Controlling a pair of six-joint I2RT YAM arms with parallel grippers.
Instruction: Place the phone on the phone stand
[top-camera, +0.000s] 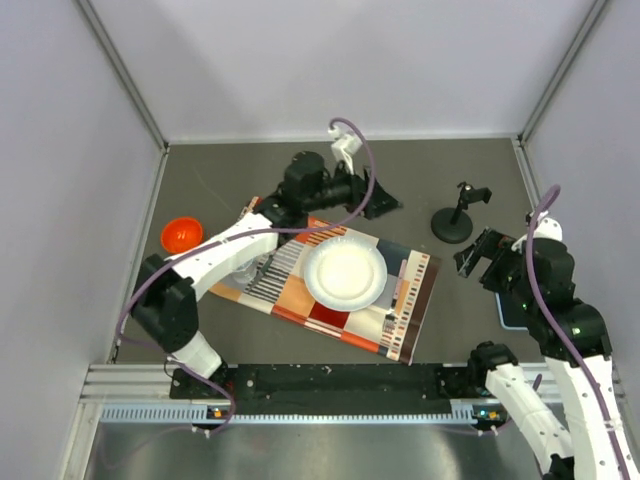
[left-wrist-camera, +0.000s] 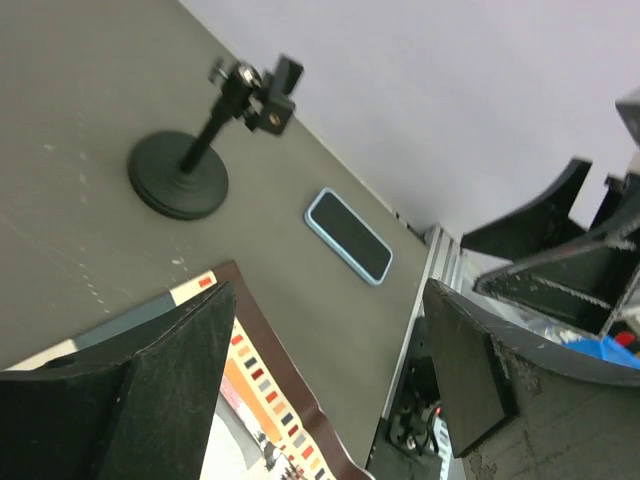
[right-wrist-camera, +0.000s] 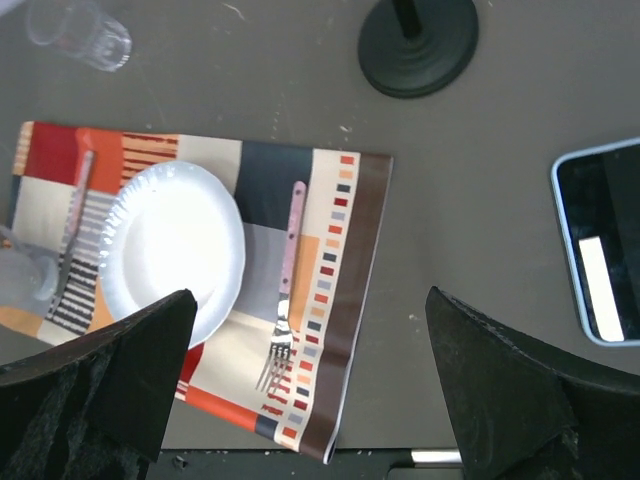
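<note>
An orange bowl (top-camera: 181, 235) sits far left on the table (top-camera: 430, 165); what it holds cannot be made out. The left claw (top-camera: 383, 206) hangs past the placemat (top-camera: 300, 295), fingers spread, gripping nothing. On the placemat lies a white plate (top-camera: 344, 273) showing only its plain face, with a fork (right-wrist-camera: 285, 300) beside it. The phone stand (top-camera: 455, 218) stands upright. Near it the right claw (top-camera: 473, 256) hovers, spread and unloaded. The phone (right-wrist-camera: 600, 240) lies flat on the table, screen up, apart from the stand
</note>
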